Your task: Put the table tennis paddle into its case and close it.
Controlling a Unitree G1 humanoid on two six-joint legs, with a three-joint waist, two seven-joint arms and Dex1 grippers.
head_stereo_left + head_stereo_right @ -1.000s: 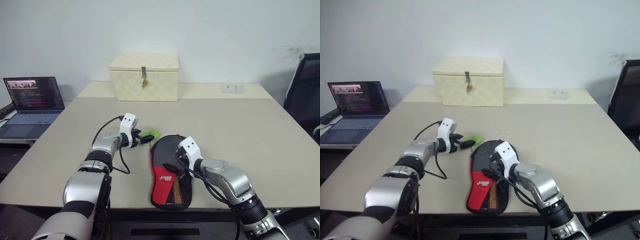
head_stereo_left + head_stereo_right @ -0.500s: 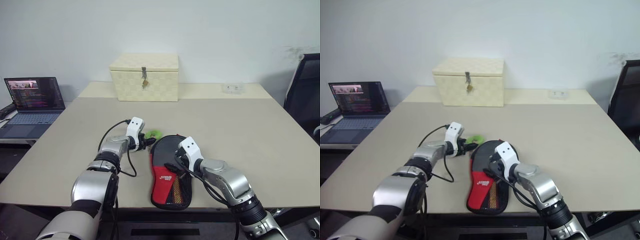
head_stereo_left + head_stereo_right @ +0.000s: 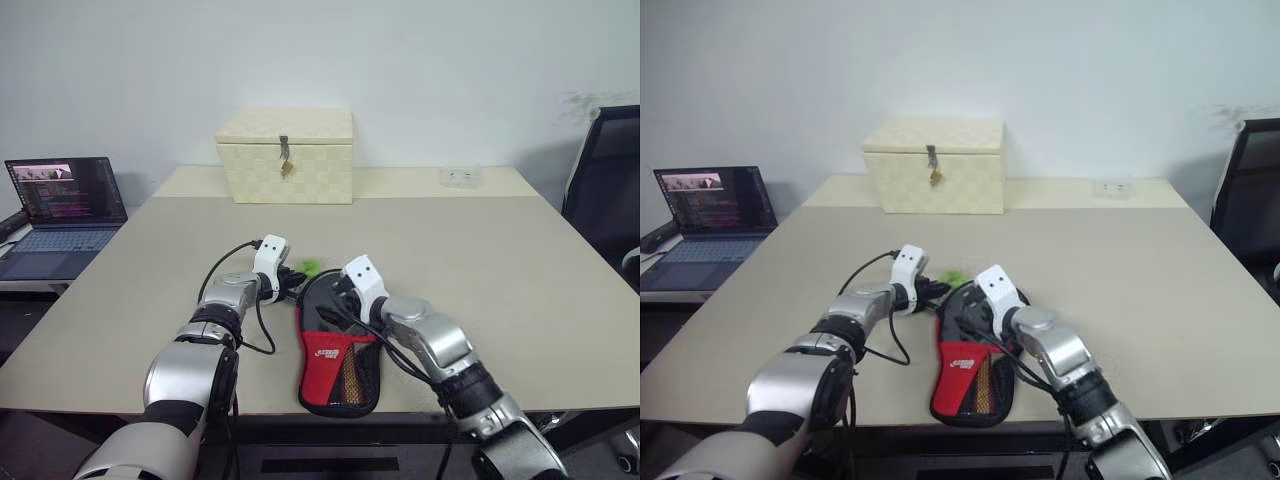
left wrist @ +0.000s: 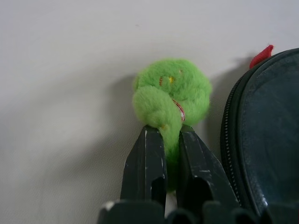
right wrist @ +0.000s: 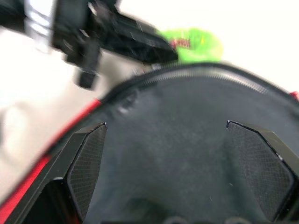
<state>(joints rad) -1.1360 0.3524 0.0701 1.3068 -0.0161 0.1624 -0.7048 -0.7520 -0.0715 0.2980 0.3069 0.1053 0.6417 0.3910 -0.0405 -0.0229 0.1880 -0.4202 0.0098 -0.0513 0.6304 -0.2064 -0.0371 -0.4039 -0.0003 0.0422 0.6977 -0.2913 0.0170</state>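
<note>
One case (image 3: pixel 338 350) lies flat on the surface (image 3: pixel 500 270) in front of me, its black round end pointing away and its red mesh handle section near the front edge. I cannot tell where the paddle is; no part of it shows outside the case. At the far left rim of the case, just beside the zip, sits the fuzzy green tag (image 4: pixel 172 93), and my left fingers (image 4: pixel 166 161) are pressed together on its lower part, gripping it from either side. My right fingers (image 5: pixel 180 168) are spread wide and hover over the black round end of the case, one pad toward each side, with nothing between them. My two hands are close together, the left one just beyond the case's left rim, the right one above the case. Farther back on the surface stands a cream woven box (image 3: pixel 286 155) with a latch on its front. A small white object (image 3: pixel 460 177) lies near the far right corner. Off to my left is an open laptop (image 3: pixel 60 205), and a black chair (image 3: pixel 605 190) is at the right.
</note>
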